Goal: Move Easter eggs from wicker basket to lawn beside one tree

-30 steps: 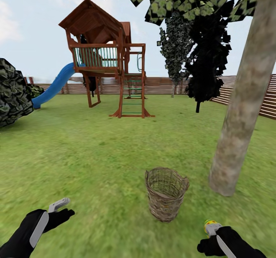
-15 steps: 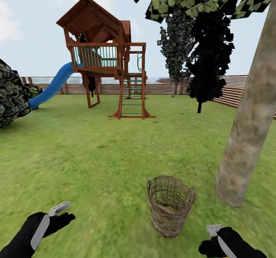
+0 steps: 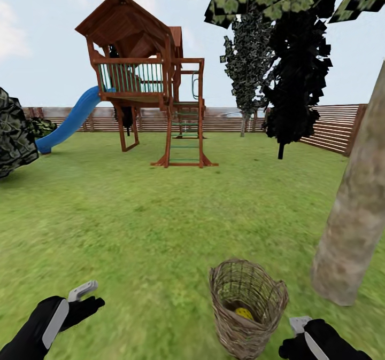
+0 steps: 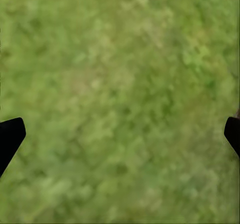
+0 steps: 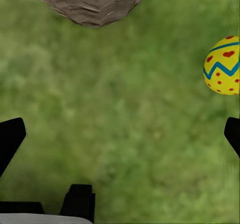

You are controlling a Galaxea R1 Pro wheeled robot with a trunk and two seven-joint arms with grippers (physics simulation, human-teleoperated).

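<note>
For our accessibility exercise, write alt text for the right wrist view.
A yellow egg with a blue zigzag and red marks lies on the lawn, apart from the basket. The open right gripper hangs over the grass.

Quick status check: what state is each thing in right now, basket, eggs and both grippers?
wicker basket: upright on the lawn, one egg visible inside.
Easter egg: out of the basket, lying on the grass.
left gripper: open, empty, above grass.
right gripper: open, empty.

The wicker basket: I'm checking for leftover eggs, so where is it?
In the head view, the wicker basket stands low on the lawn, right of centre, left of the tree; one egg inside.
</note>
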